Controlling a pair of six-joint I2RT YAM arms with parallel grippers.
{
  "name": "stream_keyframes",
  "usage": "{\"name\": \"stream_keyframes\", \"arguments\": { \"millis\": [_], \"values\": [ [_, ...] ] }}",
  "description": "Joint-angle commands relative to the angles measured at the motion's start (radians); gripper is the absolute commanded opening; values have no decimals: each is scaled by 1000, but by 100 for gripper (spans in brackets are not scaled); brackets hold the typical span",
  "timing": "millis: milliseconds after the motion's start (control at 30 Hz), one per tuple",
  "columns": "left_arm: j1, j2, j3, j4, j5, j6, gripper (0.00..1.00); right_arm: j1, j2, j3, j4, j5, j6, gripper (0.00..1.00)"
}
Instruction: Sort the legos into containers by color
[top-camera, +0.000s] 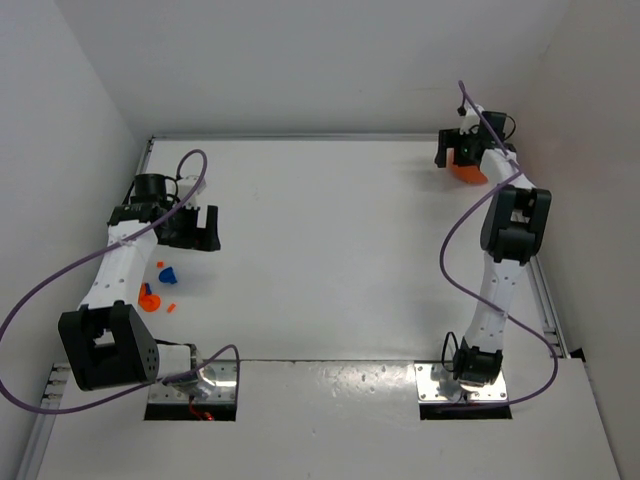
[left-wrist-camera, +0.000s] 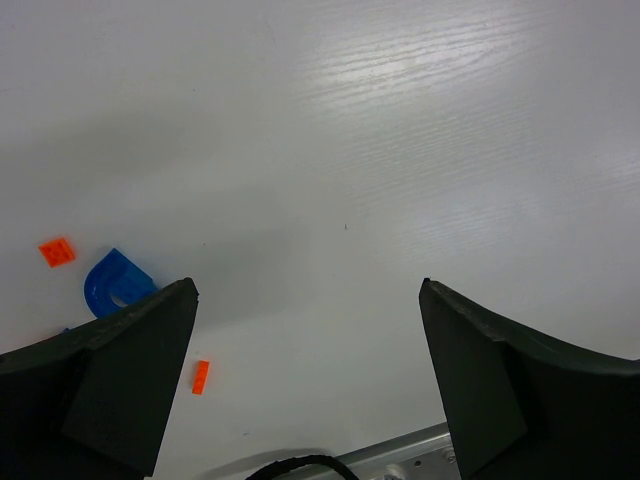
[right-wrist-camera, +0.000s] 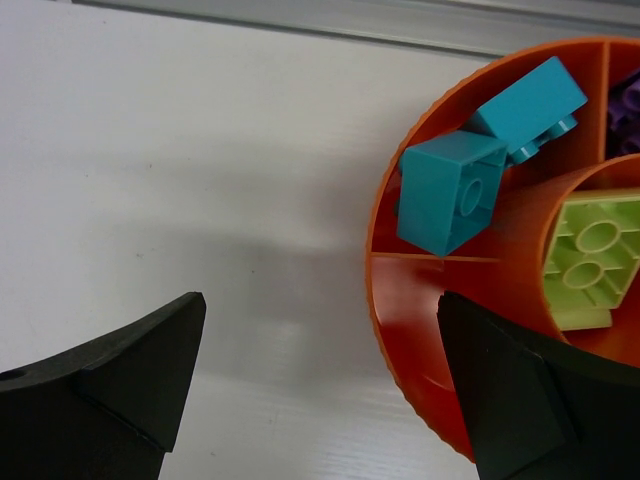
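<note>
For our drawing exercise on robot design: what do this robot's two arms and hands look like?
The left arm and right arm have white links, black joint housings and a looping purple cable each. The left hand and right hand are black, with two wedge-shaped fingers.

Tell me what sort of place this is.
Probably a robotics lab cell: a white table boxed in by white walls, a left arm and a right arm bolted at its near edge, with legos and an orange tub on it.

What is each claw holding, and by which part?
Nothing. Both stand open: the left claw over the table, the right claw at the rim of the orange tub, not clamped on it.
</note>
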Motion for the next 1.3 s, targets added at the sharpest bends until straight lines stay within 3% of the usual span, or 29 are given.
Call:
{"name": "stream_keyframes", "arguments": {
  "millis": [0, 667, 1267],
  "values": [
    [13, 3, 6, 21, 19, -7, 100, 12, -1, 44, 38, 9, 11, 100],
    [13, 12, 6, 21, 10, -7, 100, 30, 36, 64, 169, 74, 60, 100],
    [13, 12, 6, 21, 10, -7, 100, 39, 24, 66, 160, 65, 71, 100]
  ]
}}
